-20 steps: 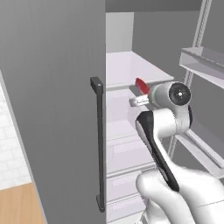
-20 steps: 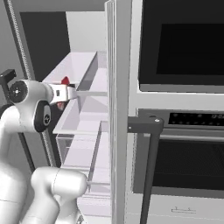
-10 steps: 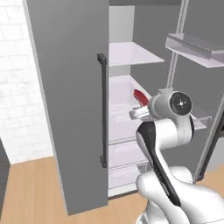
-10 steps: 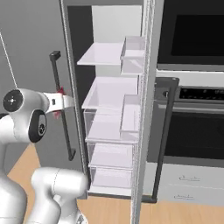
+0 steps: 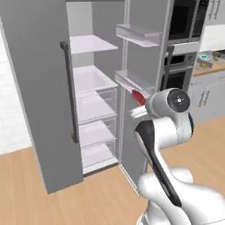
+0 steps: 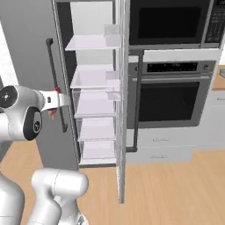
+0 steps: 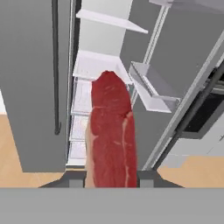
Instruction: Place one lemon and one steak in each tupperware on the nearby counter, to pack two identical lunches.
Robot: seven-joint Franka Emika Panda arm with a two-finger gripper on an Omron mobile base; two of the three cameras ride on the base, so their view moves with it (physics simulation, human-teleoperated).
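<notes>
Steak (image 7: pixel 113 131) sits clamped between my gripper (image 7: pixel 110 180) fingers, jaws closed on its near end, slab sticking straight out from the hand, in the air in front of the open fridge (image 5: pixel 94 83). Hand view: red-brown raw meat, long flat slab, pale fat line down its right half, rounded far tip, paler edge on the left. Left base view: only a small red tip of it (image 5: pixel 139 96) shows past my wrist, near the open fridge door (image 5: pixel 145 70). Right base view: a red sliver (image 6: pixel 55 102) beside the white hand, in front of the grey door handle (image 6: pixel 56 83). Fridge shelves (image 6: pixel 94 77) and the clear drawers (image 5: pixel 97 132) below look bare, nothing visible in them; door bins (image 7: pixel 153 89) also look bare. Right base view adds the wall oven (image 6: pixel 176 94) and microwave (image 6: pixel 169 19) to the right of the fridge, only partly seen from the hand. Left base view adds a bit of counter (image 5: pixel 210 67) far right with small items on it, too small to tell. Wood floor (image 5: pixel 52 204) below.
</notes>
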